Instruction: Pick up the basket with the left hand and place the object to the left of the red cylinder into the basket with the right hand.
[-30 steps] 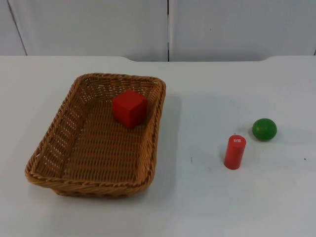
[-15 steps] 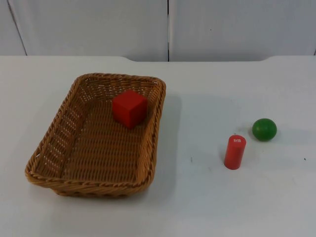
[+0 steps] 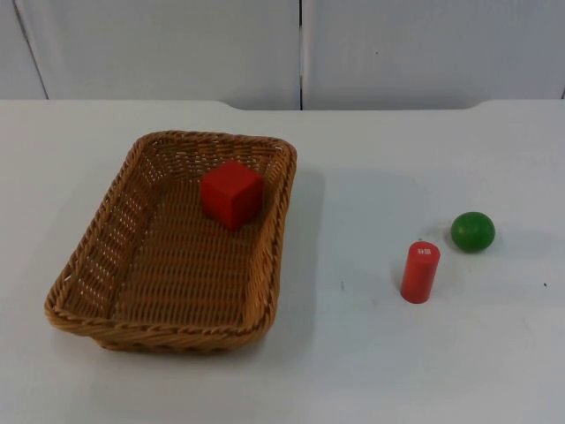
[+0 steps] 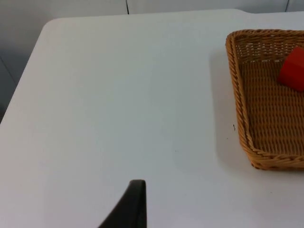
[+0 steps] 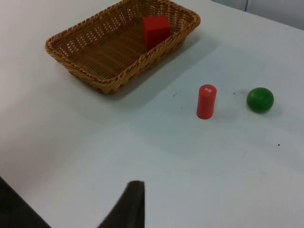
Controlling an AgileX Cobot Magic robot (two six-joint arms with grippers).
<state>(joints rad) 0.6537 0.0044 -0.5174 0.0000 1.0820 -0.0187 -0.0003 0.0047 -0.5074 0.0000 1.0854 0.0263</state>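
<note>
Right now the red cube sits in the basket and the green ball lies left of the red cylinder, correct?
Not quite. The red cube is in the basket, but the green ball lies right of the red cylinder, slightly behind it; the top view shows this.

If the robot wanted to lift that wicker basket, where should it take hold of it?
Probably the basket's left long rim, approached from the left and above. The wall there is thin woven wicker with a rolled edge, so one finger could go inside and one outside. That side faces bare table, and the red cube sits at the far right corner, out of the way.
</note>
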